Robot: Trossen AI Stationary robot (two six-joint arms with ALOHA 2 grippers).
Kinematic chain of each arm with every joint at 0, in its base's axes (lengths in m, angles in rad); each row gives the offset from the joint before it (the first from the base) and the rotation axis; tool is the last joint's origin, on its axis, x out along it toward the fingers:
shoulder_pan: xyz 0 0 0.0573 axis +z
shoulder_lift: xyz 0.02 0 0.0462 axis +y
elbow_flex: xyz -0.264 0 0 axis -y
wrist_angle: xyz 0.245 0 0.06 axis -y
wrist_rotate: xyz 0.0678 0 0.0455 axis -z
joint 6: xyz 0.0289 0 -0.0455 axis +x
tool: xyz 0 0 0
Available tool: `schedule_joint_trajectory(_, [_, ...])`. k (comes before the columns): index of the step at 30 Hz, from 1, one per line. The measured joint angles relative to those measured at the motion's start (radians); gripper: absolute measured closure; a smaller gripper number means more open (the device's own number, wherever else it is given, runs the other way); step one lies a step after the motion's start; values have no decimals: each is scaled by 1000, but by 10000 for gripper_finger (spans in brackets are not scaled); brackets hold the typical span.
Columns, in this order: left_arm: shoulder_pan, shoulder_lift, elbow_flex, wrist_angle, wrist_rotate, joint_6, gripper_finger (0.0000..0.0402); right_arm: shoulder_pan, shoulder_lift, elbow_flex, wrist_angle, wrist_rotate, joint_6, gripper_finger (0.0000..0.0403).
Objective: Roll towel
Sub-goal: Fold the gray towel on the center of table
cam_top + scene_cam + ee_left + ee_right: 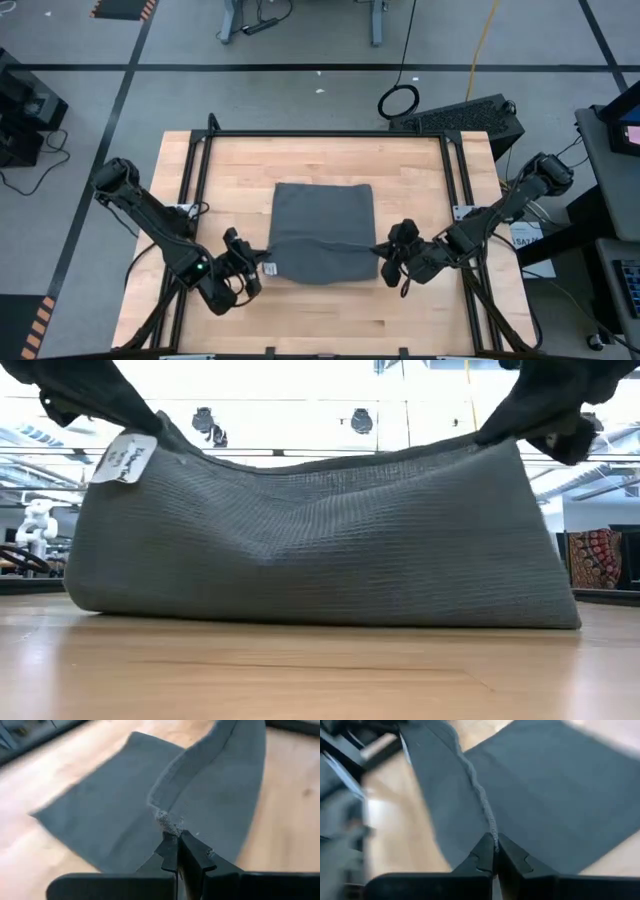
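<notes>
The dark grey towel (322,230) lay mid-frame on the worktop (420,170), its lower edge lifted. The left gripper (252,266) and right gripper (392,262) each had jaws clenched on one end of that edge, so the rest of the cloth lay toward the frame's top from both jaws, equally near each arm.

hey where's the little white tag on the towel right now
The white tag hangs at the towel's near left corner, beside the left end effector that pinches that corner; in the low view it dangles at the upper left.
</notes>
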Motion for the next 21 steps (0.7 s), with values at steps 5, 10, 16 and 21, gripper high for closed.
schedule_joint_trajectory(5, [-14, -34, 0, 142, 34, -83, 394, -3, -53, 0, 124, -105, 168, 402])
schedule_joint_trajectory(10, [-21, -88, 35, 208, 61, 12, 394, -12, -138, 30, 116, -161, 158, 402])
schedule_joint_trajectory(16, [65, -112, 42, 174, 3, 98, 394, -101, -234, 34, -70, -159, 68, 402])
schedule_joint_trajectory(21, [162, -97, 42, 131, 58, 99, 394, -198, -285, 34, -153, -160, -67, 403])
